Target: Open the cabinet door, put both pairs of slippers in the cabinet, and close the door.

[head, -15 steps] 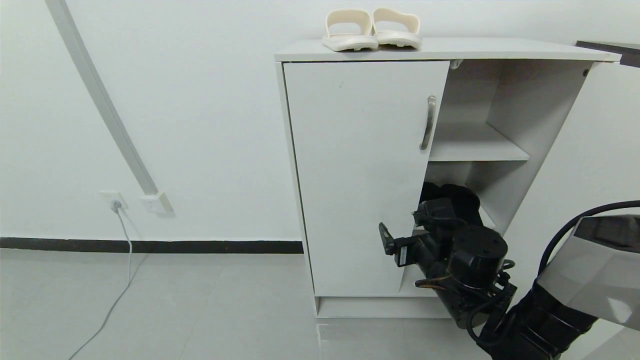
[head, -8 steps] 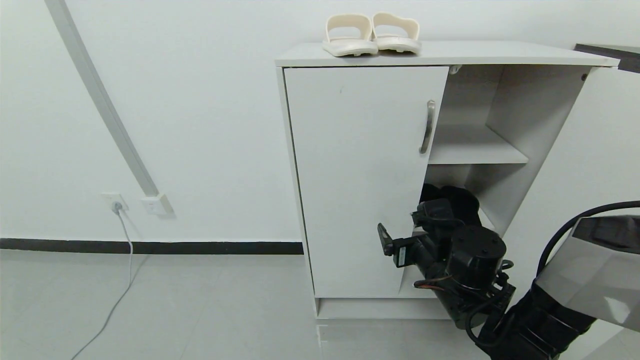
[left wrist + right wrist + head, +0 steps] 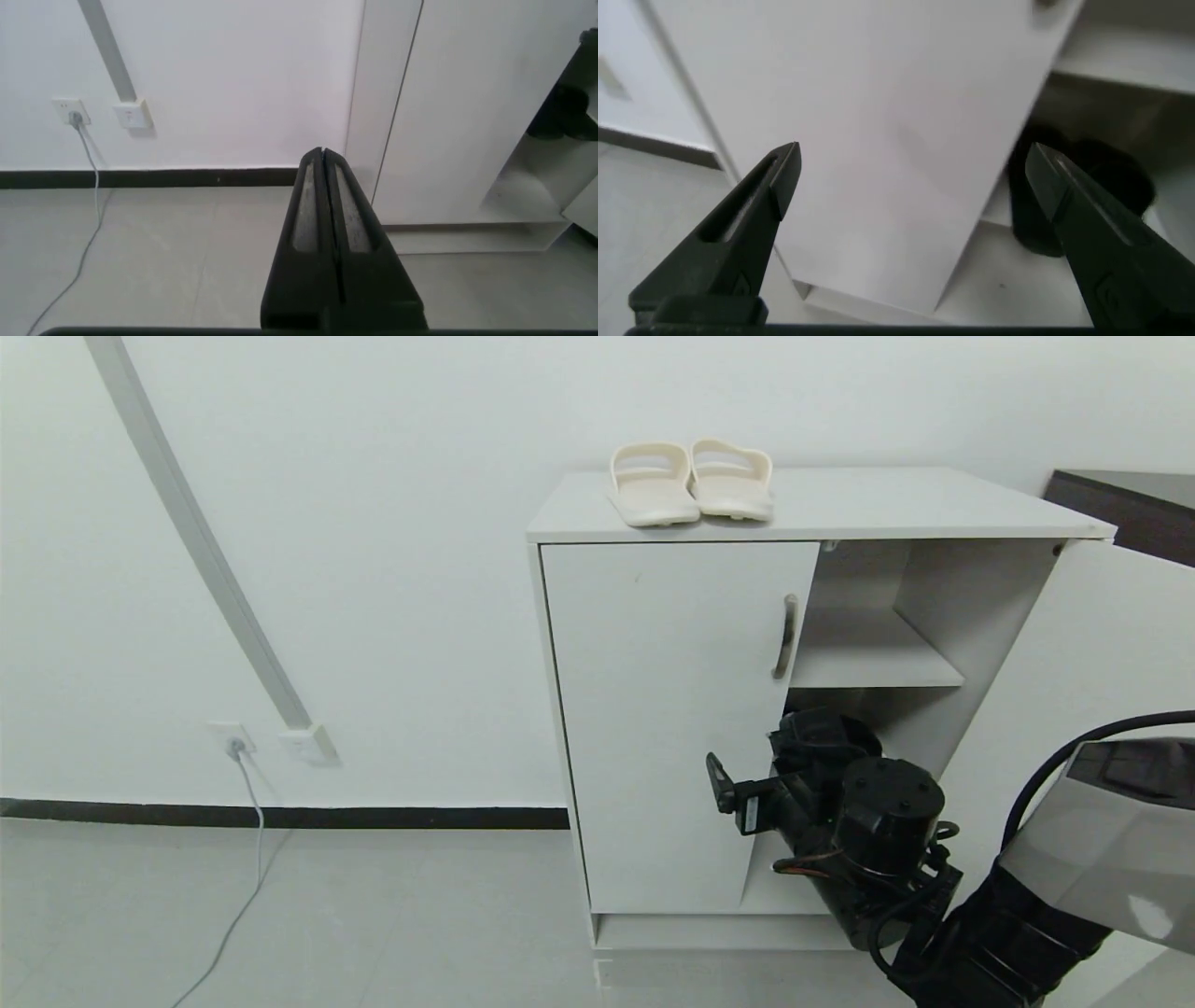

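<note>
The white cabinet (image 3: pixel 840 504) has its left door (image 3: pixel 663 709) closed and its right door (image 3: pixel 1102 653) swung wide open. A cream pair of slippers (image 3: pixel 691 481) rests on the cabinet top. A black pair of slippers (image 3: pixel 1083 196) sits on the lower shelf inside, seen also as black slippers (image 3: pixel 565 112) from the left wrist. My right gripper (image 3: pixel 756 761) hangs open low in front of the closed door's free edge, just outside the opening; the right gripper (image 3: pixel 915 187) holds nothing. My left gripper (image 3: pixel 322 159) is shut and empty, above the floor left of the cabinet.
A metal handle (image 3: pixel 784 637) runs down the closed door. The upper shelf (image 3: pixel 868 658) is bare. A wall socket with a cable (image 3: pixel 233 742) and a slanted conduit (image 3: pixel 187 523) lie to the left. A dark piece of furniture (image 3: pixel 1130 499) stands at the right.
The whole head view has shifted: the cabinet sits lower in the picture and its top now shows from above, so the camera moved. The right gripper stays open by the door edge.
</note>
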Robot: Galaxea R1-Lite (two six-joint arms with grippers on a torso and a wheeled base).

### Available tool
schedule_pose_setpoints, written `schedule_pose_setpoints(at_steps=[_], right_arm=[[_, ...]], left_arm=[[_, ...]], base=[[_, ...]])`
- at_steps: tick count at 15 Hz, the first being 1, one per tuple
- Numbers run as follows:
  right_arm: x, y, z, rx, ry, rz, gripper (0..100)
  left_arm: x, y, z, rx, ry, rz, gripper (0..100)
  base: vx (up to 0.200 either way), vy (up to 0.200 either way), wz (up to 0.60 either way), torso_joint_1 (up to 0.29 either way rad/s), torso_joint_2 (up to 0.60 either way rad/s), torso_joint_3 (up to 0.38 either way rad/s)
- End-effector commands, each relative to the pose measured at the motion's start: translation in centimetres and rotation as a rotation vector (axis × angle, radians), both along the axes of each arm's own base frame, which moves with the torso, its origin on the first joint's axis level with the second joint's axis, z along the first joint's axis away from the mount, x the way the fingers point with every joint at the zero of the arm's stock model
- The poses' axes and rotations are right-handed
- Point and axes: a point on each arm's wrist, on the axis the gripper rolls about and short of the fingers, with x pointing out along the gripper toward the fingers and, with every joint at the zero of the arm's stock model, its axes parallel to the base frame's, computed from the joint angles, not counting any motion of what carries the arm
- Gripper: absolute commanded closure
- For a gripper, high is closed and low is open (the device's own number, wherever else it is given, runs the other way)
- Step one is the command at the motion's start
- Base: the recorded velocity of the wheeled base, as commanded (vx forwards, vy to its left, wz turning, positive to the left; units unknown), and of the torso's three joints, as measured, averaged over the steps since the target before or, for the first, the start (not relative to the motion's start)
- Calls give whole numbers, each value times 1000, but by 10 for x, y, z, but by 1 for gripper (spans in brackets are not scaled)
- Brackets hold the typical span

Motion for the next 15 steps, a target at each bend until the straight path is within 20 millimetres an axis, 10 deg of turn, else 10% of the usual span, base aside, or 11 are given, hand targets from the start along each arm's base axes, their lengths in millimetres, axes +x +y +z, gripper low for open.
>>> schedule_pose_setpoints(at_steps=[1,15], right_arm=[[-1,1,-1,-2,1,3,0],[-1,1,-2,-5,5,5,0]], left_arm=[[0,0,0,0,1,-1,100],[0,0,0,0,1,-1,100]], base=[[0,0,0,139,-466,-339],[0,0,0,174,-490,-319]])
